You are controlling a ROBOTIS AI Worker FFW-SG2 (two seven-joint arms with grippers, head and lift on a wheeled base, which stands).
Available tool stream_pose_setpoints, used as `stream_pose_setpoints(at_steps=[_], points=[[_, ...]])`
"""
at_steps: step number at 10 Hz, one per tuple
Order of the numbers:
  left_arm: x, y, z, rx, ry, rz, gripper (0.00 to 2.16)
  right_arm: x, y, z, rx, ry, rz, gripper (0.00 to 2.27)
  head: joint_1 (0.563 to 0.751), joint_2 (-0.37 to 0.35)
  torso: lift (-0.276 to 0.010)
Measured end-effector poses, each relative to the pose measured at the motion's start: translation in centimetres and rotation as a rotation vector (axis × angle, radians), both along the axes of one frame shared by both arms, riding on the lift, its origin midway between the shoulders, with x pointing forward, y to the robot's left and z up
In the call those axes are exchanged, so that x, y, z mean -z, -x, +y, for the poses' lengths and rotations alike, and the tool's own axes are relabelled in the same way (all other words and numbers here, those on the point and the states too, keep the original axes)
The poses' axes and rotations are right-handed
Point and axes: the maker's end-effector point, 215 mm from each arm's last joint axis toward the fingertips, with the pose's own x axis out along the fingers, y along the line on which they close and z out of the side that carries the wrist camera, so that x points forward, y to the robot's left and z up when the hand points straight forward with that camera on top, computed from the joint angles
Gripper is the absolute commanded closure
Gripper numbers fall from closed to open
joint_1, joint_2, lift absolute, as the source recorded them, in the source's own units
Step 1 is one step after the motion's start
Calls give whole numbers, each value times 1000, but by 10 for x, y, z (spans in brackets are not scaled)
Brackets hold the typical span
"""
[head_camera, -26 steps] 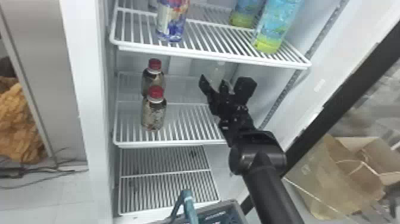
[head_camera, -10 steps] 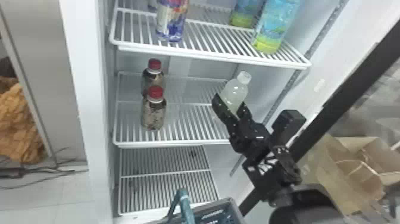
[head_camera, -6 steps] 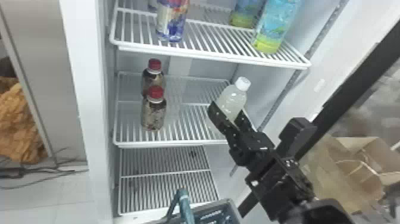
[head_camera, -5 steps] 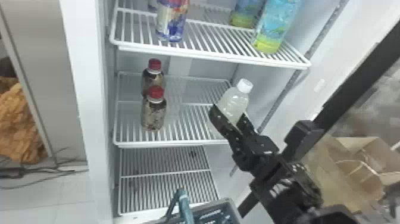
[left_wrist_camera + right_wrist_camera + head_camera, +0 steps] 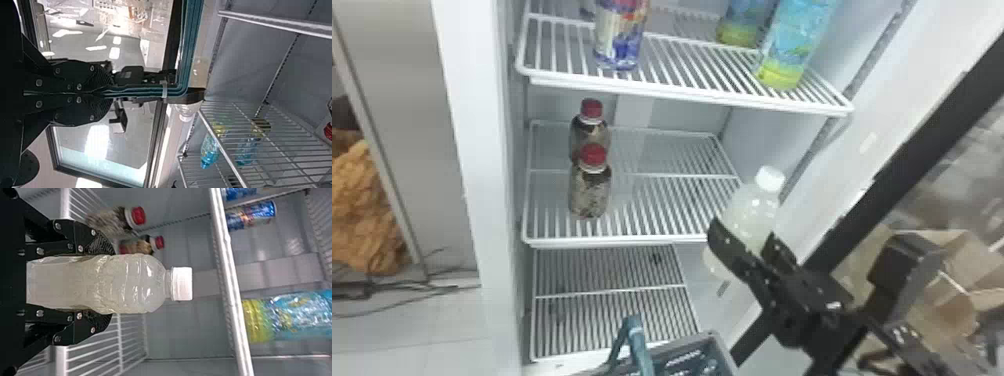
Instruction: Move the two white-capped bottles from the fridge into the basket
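A: How does your right gripper (image 5: 743,234) stand?
B: Its two black fingers are closed to the width of one white-capped clear plastic bottle (image 5: 751,212) with cloudy, pale contents, and you have it by the body, one finger on each side. In the head view it tilts, cap up, by the right front corner of the middle shelf (image 5: 627,242).
A: And your left gripper (image 5: 112,94)?
B: Its fingers are pressed nearly together on one teal handle (image 5: 137,92). You can find the grey basket (image 5: 677,342) at the bottom of the head view, below the bottle.
A: What can you count around them?
B: Three white wire shelves, top to bottom. On the middle one you have two red-capped bottles with dark, mottled bodies, the front one (image 5: 590,192) partly covering the back one (image 5: 589,131). On the top shelf (image 5: 682,92), you get two blue bottles with yellow-green bases, one to the right (image 5: 794,47) and one just behind it (image 5: 743,22), plus two upright blue-and-white patterned containers (image 5: 619,37) on the left.
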Motion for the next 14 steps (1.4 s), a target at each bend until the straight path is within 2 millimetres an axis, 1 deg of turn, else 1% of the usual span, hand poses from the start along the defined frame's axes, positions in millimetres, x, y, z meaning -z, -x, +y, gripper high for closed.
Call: stream_pose_setpoints(at_steps=[1,3,5,6,9,10,11,13,14], points=[[1,0,1,-1,-2,1,1124,7,16,6,-14,0,60,759,695,-350,-260],[1,1,1,-2,-2,3,1124,22,37,6,-23,14,159,759,695,-350,-260],[3,1,2,-5,-4,4,1124,39,67,8,-29,36,291,759,695,-350,-260],[3,1,2,-6,-4,7,1124,51,82,11,-37,42,363,759,695,-350,-260],[4,1,2,-7,-5,7,1124,91,120,10,-44,46,569,759,695,-350,-260],[4,1,2,-9,-6,7,1124,101,131,11,-52,39,622,759,695,-350,-260],[4,1,2,-9,-6,7,1124,106,138,16,-70,27,655,759,695,-350,-260],[3,1,2,-6,-5,5,1124,111,145,21,-89,21,688,759,695,-350,-260],[3,2,1,-3,-5,4,1124,114,149,21,-92,23,704,664,695,-350,-260]])
